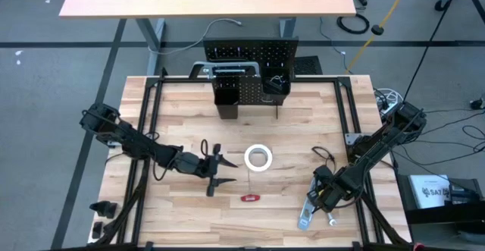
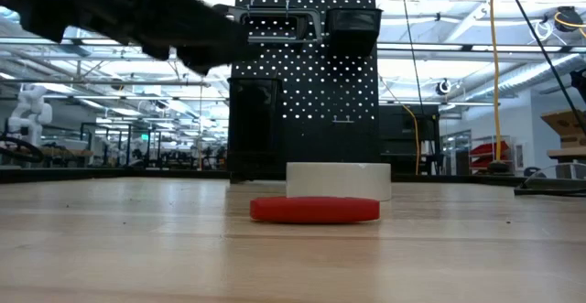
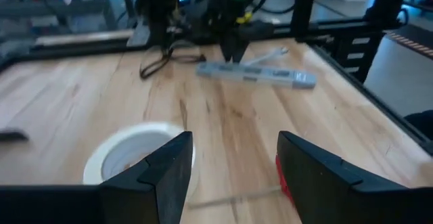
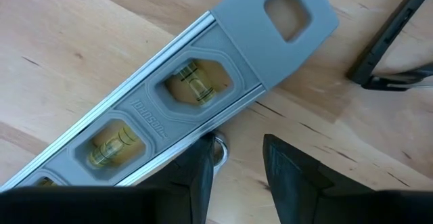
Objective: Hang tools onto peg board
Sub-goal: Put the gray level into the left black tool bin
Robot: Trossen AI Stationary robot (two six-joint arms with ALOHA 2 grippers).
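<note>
The black peg board (image 1: 254, 54) stands at the table's far edge with two black bins (image 1: 227, 95); a grey clamp (image 2: 275, 24) hangs on it. A white tape roll (image 1: 258, 158) lies flat mid-table, with a red-handled tool (image 1: 250, 198) nearer the front. My left gripper (image 1: 215, 169) is open and empty, left of the roll (image 3: 132, 158). My right gripper (image 1: 322, 196) is open above the silver level (image 4: 169, 112), which lies flat at the front right (image 1: 307, 213). One finger (image 4: 193, 176) stands at the level's long edge. My right gripper points down over the level's long edge near its handle-hole end (image 4: 230, 105). I cannot tell whether the finger beside that edge touches it. The level lies flat on the table.
A small silver ring-ended tool (image 4: 218, 149) lies next to the level, between my right fingers. A dark looped thing (image 1: 326, 154) lies right of the tape roll. Black frame rails (image 1: 356, 130) run along the table's sides. Bare wood shows between the roll and the peg board.
</note>
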